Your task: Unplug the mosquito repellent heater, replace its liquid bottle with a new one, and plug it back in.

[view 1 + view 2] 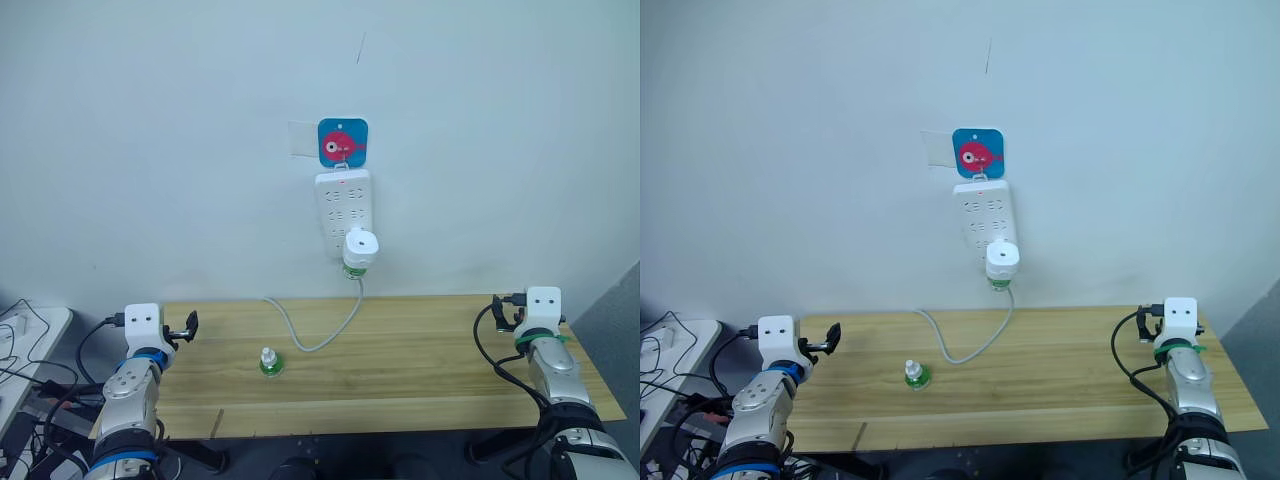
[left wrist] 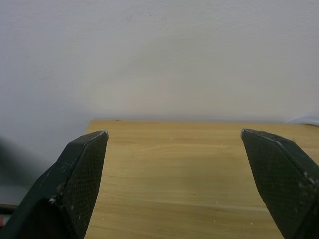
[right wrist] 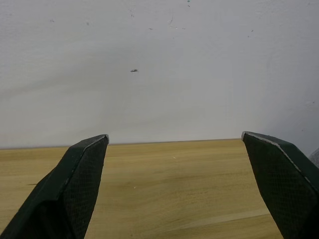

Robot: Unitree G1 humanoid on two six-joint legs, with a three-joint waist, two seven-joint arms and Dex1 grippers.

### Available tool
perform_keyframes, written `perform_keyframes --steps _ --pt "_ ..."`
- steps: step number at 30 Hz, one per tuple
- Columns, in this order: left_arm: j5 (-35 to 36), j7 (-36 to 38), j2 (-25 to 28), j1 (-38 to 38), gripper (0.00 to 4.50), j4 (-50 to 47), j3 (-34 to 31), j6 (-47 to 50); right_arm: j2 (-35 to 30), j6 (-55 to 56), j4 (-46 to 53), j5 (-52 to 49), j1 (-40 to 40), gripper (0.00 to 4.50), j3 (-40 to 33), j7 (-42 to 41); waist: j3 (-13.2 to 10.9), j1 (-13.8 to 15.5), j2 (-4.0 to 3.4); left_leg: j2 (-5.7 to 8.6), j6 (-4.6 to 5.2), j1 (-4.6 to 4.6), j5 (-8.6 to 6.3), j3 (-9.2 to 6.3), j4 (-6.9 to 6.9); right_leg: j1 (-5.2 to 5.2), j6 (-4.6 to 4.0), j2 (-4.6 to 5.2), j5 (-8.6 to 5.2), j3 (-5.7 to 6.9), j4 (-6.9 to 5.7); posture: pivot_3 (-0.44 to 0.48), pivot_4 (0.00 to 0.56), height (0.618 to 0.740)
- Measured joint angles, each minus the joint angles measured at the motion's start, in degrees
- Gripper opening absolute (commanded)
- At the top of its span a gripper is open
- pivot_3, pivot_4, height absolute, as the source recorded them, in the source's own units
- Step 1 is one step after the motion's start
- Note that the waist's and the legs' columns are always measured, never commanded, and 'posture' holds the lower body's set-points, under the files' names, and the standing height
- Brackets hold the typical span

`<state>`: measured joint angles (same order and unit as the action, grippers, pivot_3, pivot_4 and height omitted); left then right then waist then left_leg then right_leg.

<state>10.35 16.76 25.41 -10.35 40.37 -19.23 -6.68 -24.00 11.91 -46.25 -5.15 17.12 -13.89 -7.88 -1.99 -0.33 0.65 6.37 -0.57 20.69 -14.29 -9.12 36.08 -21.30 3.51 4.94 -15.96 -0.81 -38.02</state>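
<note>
Heater: the mosquito repellent heater [image 1: 359, 243] sits plugged into the lowest sockets of the white power strip [image 1: 343, 205] hung upright on the wall, above the table's far edge; its round vent faces up.
Fitted bottle: a green-tinted liquid bottle [image 1: 355, 270] hangs under the heater, clear of the tabletop.
Spare bottle: a small bottle with a green base [image 1: 270, 362] stands upright on the wooden table [image 1: 430, 360], left of centre, apart from everything else.
Cable: the strip's grey cord [image 1: 315, 335] drops to the table and loops just behind the spare bottle.
Sticker: a blue square with a red fish [image 1: 343, 141] is fixed right above the strip.
My left gripper [image 2: 174, 144]: fingers spread wide, nothing between them, at the table's left end facing the wall.
My right gripper [image 3: 174, 144]: fingers also parted and bare, at the table's right end, well apart from the heater.
</note>
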Motion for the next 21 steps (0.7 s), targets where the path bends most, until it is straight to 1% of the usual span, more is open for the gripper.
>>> perform_keyframes --steps 13,16,18,21 --pt "2.01 1.39 0.02 1.42 4.46 -2.85 -0.29 0.74 -0.19 -0.02 1.28 0.05 -0.66 4.50 0.37 -0.87 -0.02 0.04 0.01 -0.01 0.00 0.01 0.00 0.00 0.00 0.00 0.00 0.00 0.00 0.00 0.00 0.038 0.029 0.740" --pt "2.48 1.82 0.06 2.27 4.46 -4.89 -0.30 1.22 -1.21 -0.56 3.30 0.04 -1.69 4.50 1.27 -3.64 -0.22 0.09 -0.01 -0.01 0.01 0.02 -0.01 0.00 0.00 -0.02 0.01 0.01 -0.01 0.01 0.03 0.022 0.059 0.740" --pt "3.86 3.84 0.44 3.94 4.46 -7.68 -0.61 1.79 -2.55 -1.76 6.72 -0.37 -3.11 4.50 1.77 -6.78 -0.71 0.08 -0.05 -0.02 0.01 0.07 -0.01 0.00 0.00 -0.01 0.02 0.02 -0.02 0.01 0.03 0.011 0.077 0.740" --pt "7.29 8.05 2.04 6.50 4.46 -13.09 -1.53 5.47 -4.27 -4.58 12.94 -1.61 -4.98 4.50 1.90 -11.52 -1.64 0.00 -0.08 -0.08 0.01 0.09 -0.01 0.00 0.00 -0.04 0.02 0.01 -0.05 0.03 0.01 0.007 0.104 0.740"
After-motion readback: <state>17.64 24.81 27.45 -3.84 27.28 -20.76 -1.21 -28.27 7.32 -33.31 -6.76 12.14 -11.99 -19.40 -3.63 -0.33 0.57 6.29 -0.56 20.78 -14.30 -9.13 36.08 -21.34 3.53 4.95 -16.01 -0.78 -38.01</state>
